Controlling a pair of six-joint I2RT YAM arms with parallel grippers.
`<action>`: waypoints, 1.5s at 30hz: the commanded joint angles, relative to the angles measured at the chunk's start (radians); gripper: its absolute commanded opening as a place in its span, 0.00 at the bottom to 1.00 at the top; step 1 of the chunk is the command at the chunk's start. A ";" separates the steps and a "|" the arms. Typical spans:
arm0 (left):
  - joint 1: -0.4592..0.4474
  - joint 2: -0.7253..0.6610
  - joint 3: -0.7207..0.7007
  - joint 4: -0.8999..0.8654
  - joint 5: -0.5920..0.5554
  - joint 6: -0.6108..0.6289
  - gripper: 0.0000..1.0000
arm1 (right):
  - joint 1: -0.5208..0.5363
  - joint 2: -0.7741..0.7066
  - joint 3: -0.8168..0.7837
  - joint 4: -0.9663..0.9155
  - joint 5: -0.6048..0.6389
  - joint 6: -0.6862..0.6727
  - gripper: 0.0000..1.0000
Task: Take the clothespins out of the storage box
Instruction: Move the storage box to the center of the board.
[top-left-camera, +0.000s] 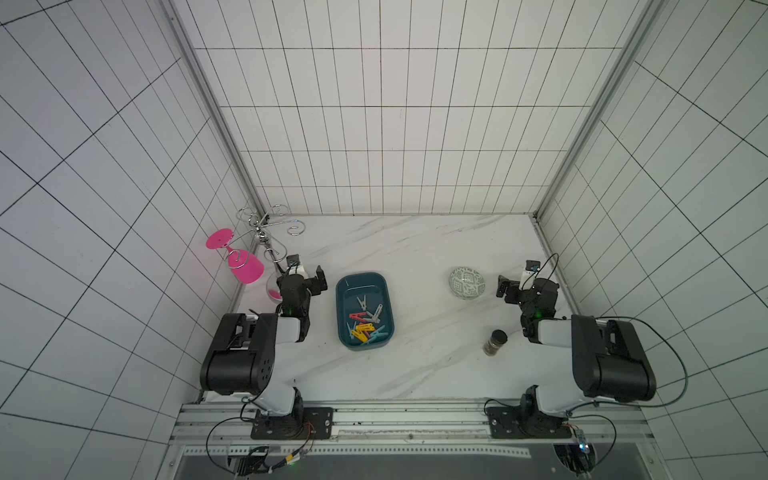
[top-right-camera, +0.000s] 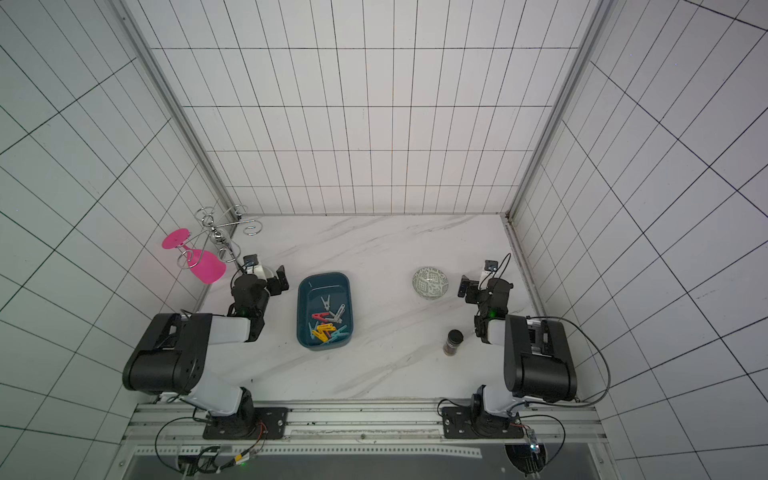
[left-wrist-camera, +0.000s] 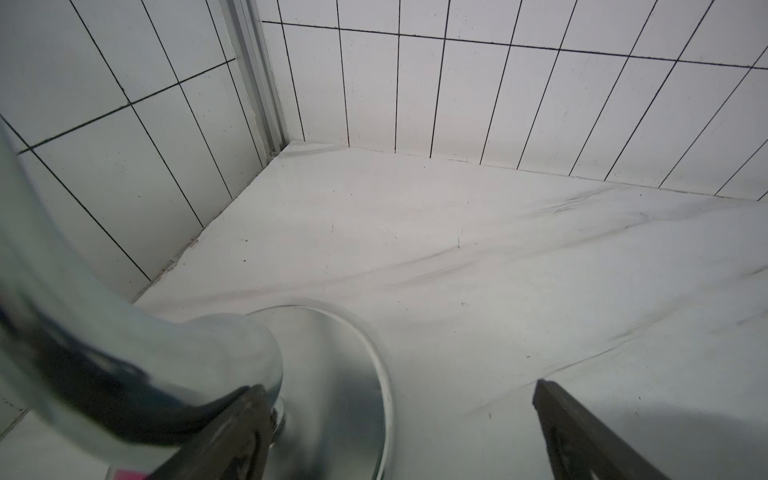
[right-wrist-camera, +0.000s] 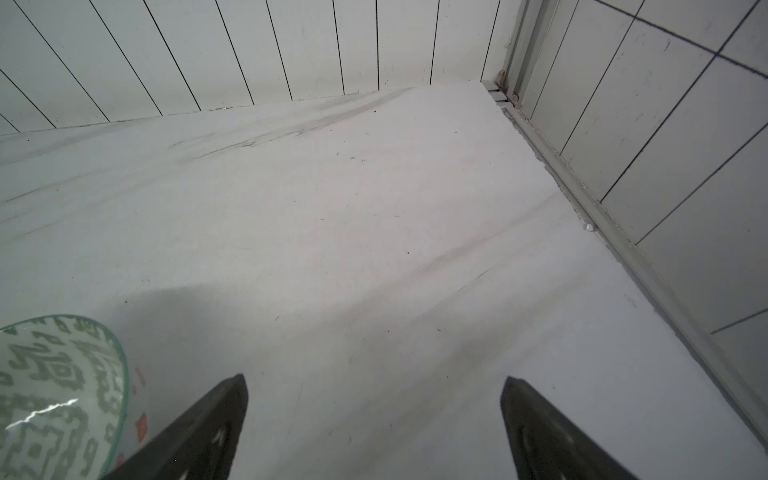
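Though hidden from both wrist views, shown in both top views: grey, red, yellow, light-blue plastic clothespins (top-left-camera: 361, 330) (top-right-camera: 323, 331) inside dark teal rectangular storage box (top-left-camera: 353, 289) (top-right-camera: 316, 287). Left gripper (left-wrist-camera: 399, 386) agape, empty, by chrome stand base (left-wrist-camera: 332, 374); right gripper (right-wrist-camera: 374, 377) likewise by green-white patterned bowl (right-wrist-camera: 54, 395).

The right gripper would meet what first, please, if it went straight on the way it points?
Probably the bare tabletop, since the open right gripper tilts down at it; depth is unclear. The patterned bowl lies beside that line.
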 joint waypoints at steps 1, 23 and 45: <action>0.004 -0.011 0.015 -0.006 0.000 -0.006 0.99 | 0.001 0.011 0.030 -0.002 0.016 -0.006 0.99; 0.004 -0.012 0.015 -0.008 0.000 -0.004 0.99 | 0.000 0.008 0.026 0.003 0.015 -0.005 0.99; 0.001 -0.194 0.094 -0.343 0.090 0.077 0.99 | 0.327 -0.162 0.630 -1.183 -0.032 0.030 0.99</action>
